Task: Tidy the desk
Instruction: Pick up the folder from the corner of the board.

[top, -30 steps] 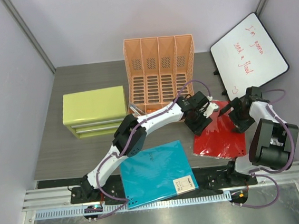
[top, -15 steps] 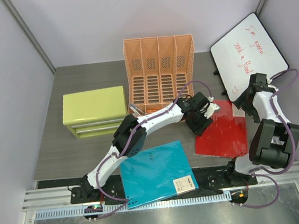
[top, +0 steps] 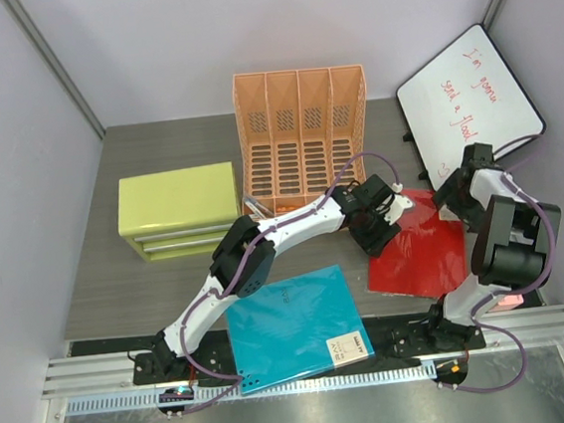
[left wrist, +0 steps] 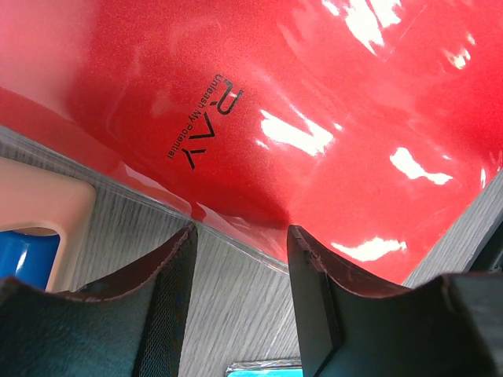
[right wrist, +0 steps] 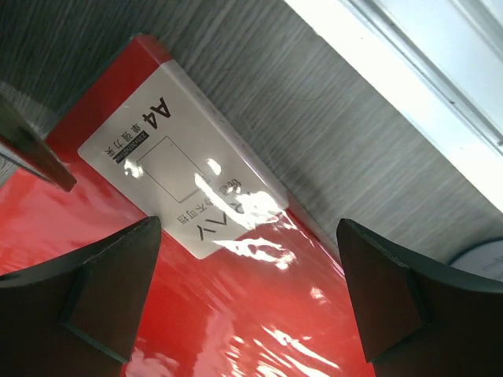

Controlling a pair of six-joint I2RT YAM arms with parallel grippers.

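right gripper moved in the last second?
Yes. The right gripper went back toward the whiteboard, now over the red folder's far corner.

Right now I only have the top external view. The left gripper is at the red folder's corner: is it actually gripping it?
Observer: No. In the left wrist view the left gripper is part open at the edge of the red folder, and bare desk shows between its fingers.
Operator: And the right gripper?
Observer: The right gripper is wide open over another corner of the folder and holds nothing.
Operator: Any marking to tell which corner?
Observer: A white label printed A4 sits at that corner. It lies between the fingers in the right wrist view.
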